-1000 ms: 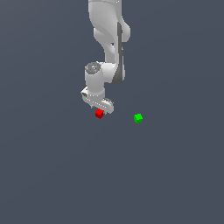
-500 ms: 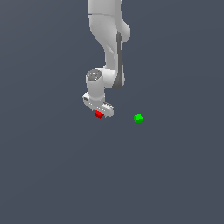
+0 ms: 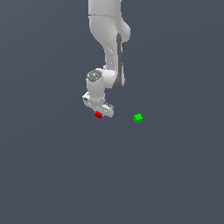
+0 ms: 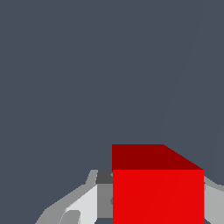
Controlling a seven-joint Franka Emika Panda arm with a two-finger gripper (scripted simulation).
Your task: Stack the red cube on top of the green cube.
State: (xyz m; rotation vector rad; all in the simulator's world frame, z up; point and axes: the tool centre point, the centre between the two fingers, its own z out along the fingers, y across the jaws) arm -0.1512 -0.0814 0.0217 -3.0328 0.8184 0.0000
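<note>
The red cube (image 3: 98, 114) sits near the middle of the exterior view, right under the white hand. My gripper (image 3: 100, 112) is down over it, with a finger on each side. In the wrist view the red cube (image 4: 157, 192) fills the space between the two grey fingers (image 4: 104, 197), which lie against its sides, so the gripper (image 4: 157, 210) is shut on it. The green cube (image 3: 138, 118) lies alone on the surface toward the exterior view's right, about a hand's width from the red cube. It does not show in the wrist view.
The dark grey surface (image 3: 57, 175) runs flat on all sides. The white arm (image 3: 109, 43) rises above the gripper toward the top of the exterior view.
The hand has come down onto the red cube over the last second. The red cube has shifted slightly; the green cube has not moved.
</note>
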